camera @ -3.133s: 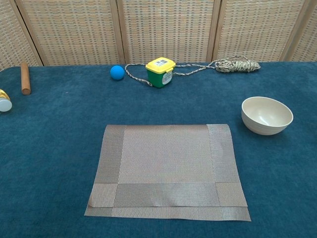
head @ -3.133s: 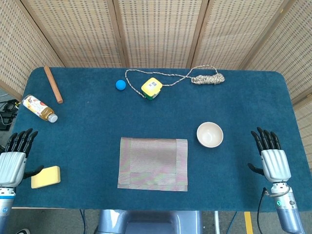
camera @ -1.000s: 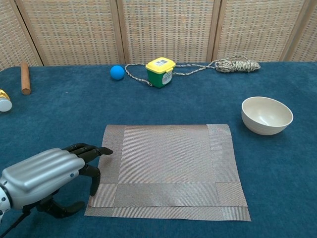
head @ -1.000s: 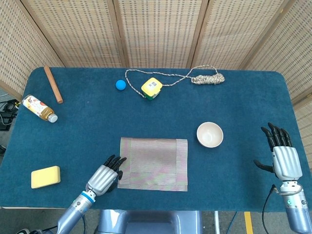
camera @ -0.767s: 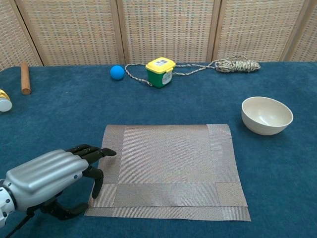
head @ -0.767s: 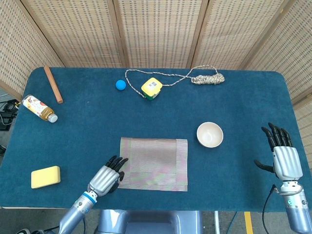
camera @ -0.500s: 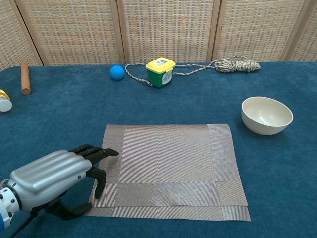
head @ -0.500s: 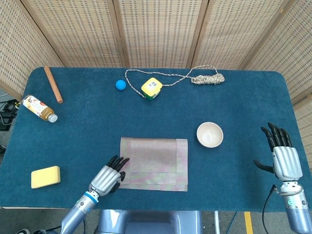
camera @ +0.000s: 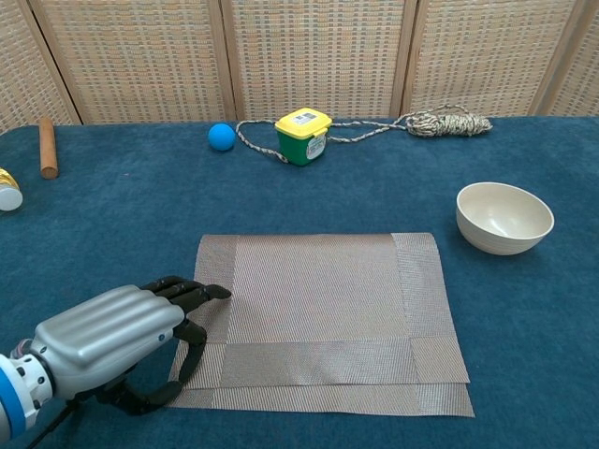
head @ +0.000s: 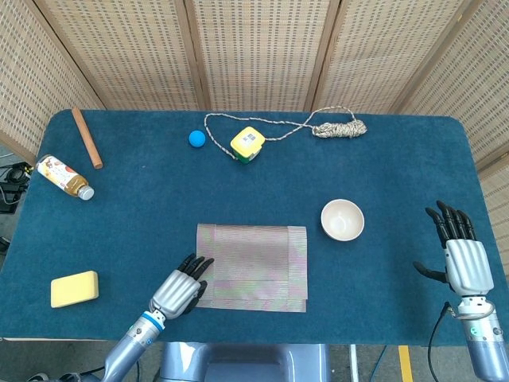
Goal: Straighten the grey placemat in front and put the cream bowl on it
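The grey placemat point(head: 251, 267) point(camera: 318, 313) lies at the table's front centre, folded in half with the fold at the back. My left hand point(head: 179, 292) point(camera: 112, 341) is at its front-left corner. The fingers point(camera: 192, 292) rest on the mat's left border, and the thumb curls in at the corner. The mat lies flat, with its top layer's front-left corner pinched between my thumb and index finger. The cream bowl point(head: 342, 220) point(camera: 504, 217) stands upright and empty on the cloth, right of the mat and apart from it. My right hand point(head: 460, 255) hovers near the table's right edge with its fingers spread, holding nothing.
A yellow sponge point(head: 75, 288) lies front left. At the far left are a bottle point(head: 64, 177) and a wooden stick point(head: 87, 138). At the back are a blue ball point(camera: 221, 137), a yellow-lidded green box point(camera: 303, 135) and a rope bundle point(camera: 447, 123).
My left hand came in from the table's left edge to the mat and crept right onto its left border. The mat shifted slightly. The right hand moved a little to the right.
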Action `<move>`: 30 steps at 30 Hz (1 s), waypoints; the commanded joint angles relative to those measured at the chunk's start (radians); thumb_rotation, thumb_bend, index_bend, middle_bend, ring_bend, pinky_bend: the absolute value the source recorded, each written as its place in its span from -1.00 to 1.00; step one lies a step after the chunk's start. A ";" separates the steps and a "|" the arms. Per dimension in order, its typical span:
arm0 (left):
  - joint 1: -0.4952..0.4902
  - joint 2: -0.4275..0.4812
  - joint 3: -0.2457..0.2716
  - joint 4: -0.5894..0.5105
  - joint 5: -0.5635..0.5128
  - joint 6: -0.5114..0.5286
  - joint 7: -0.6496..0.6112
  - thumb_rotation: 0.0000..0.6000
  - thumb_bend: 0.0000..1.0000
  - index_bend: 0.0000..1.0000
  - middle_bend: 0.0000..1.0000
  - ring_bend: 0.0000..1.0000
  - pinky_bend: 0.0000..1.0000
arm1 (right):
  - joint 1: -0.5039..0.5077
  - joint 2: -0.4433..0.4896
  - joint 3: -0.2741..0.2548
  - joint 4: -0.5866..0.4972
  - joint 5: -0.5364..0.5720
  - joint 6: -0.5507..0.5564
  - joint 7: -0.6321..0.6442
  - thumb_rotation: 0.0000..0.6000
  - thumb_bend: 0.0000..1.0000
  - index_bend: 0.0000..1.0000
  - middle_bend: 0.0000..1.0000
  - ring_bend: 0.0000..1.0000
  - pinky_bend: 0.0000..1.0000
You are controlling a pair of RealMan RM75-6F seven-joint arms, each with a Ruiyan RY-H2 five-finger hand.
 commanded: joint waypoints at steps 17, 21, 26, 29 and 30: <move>-0.016 0.063 -0.016 -0.089 0.033 0.057 -0.020 1.00 0.05 0.14 -1.00 -1.00 -1.00 | -0.006 0.011 -0.001 -0.015 -0.010 0.010 0.011 1.00 -0.57 -0.73 -1.00 -1.00 -1.00; -0.029 0.113 -0.047 -0.149 0.033 0.068 -0.033 1.00 0.05 0.14 -1.00 -1.00 -1.00 | -0.008 0.017 0.007 -0.012 0.005 0.010 0.021 1.00 -0.57 -0.73 -1.00 -1.00 -1.00; -0.062 0.156 -0.116 -0.168 -0.005 0.056 -0.041 1.00 0.04 0.14 -1.00 -1.00 -1.00 | -0.006 0.018 0.016 -0.002 0.023 0.001 0.024 1.00 -0.57 -0.73 -1.00 -1.00 -1.00; -0.099 0.180 -0.178 -0.165 -0.045 0.030 -0.054 1.00 0.04 0.13 -1.00 -1.00 -1.00 | -0.003 0.015 0.019 0.005 0.032 -0.007 0.018 1.00 -0.57 -0.73 -1.00 -1.00 -1.00; -0.111 0.186 -0.197 -0.161 -0.056 0.021 -0.057 1.00 0.04 0.13 -1.00 -1.00 -1.00 | -0.002 0.013 0.020 0.007 0.036 -0.010 0.016 1.00 -0.57 -0.73 -1.00 -1.00 -1.00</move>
